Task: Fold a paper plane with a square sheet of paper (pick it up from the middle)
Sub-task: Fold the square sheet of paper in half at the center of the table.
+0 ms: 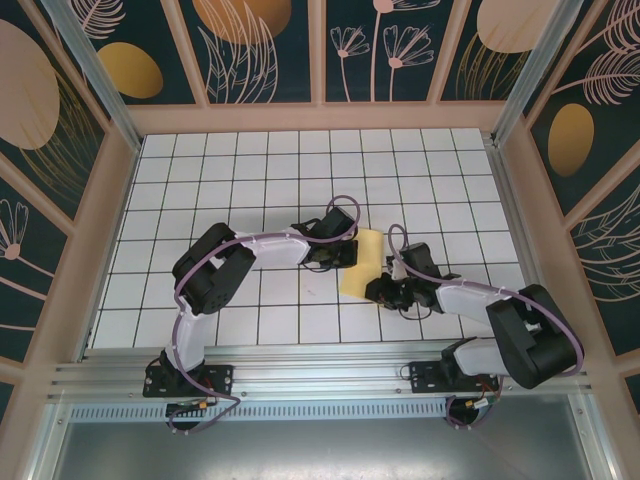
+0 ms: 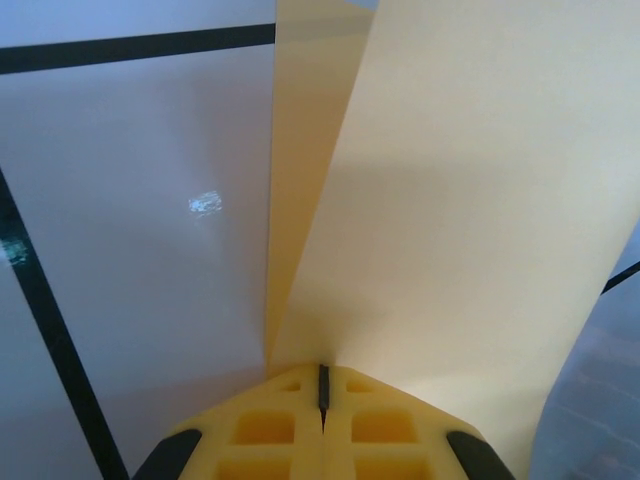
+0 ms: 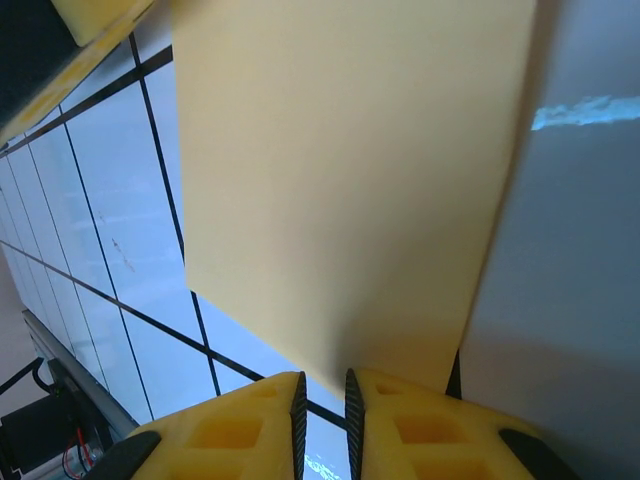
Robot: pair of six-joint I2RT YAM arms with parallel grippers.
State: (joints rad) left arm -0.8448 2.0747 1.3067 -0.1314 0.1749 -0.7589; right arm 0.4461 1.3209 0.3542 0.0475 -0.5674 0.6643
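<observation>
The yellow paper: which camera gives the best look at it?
The left wrist view: the square sheet of paper is close up, with two layers spreading apart from the shut left fingers. The right wrist view shows one flat face of it; the top view shows it small and distant.

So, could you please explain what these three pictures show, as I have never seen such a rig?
These are two robot arms, the left arm and the right arm, bolted to a white tiled table. One picture looks down from above; the other two come from a camera on each wrist. The left gripper is shut on a creased pale-yellow sheet of paper. The right gripper, jaws slightly apart, sits at the sheet's edge; whether it touches is unclear.
</observation>
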